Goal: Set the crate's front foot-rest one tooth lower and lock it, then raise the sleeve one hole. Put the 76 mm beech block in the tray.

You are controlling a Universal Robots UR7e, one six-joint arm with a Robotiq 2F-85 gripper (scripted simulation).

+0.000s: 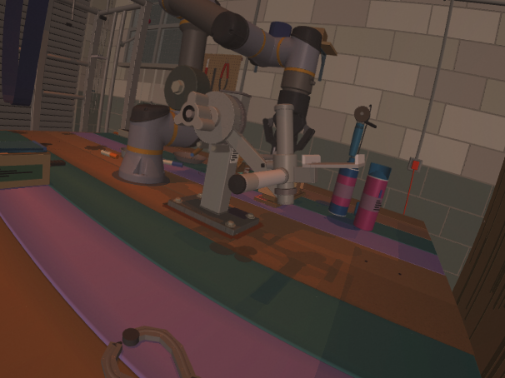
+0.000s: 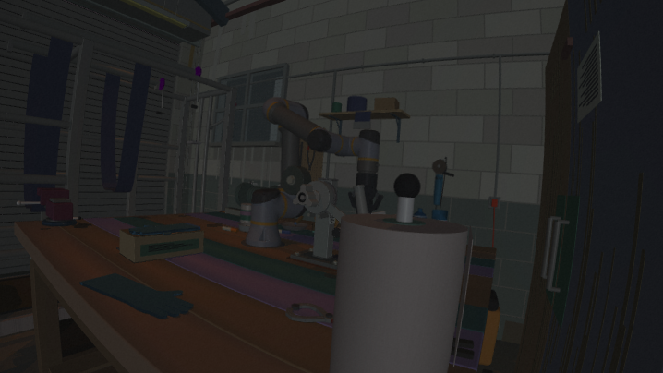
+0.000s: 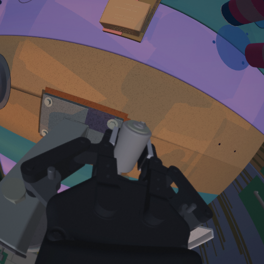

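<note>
In the middle of the bench a grey fixture stands on a bolted base plate [image 1: 212, 214]. It carries a toothed disc with a lobed knob [image 1: 200, 113] and a slanted arm. At the arm's end an upright grey sleeve [image 1: 284, 141] crosses a horizontal bar [image 1: 258, 181], and a pale foot-rest plate [image 1: 333, 161] sticks out to the right. A tan block [image 3: 126, 18] lies on a flat tray on the purple stripe behind the fixture. My gripper [image 3: 130, 151] comes down from above around the sleeve's upper part and is closed on the sleeve [image 3: 130, 145].
Two pink and blue cans [image 1: 358, 193] stand just right of the foot-rest. The arm's base [image 1: 143, 145] sits left of the fixture. A cardboard box [image 1: 23, 168] rests at the left edge. A clamp [image 1: 146, 354] lies near the front edge. A large paper roll [image 2: 401, 292] hides part of the bench.
</note>
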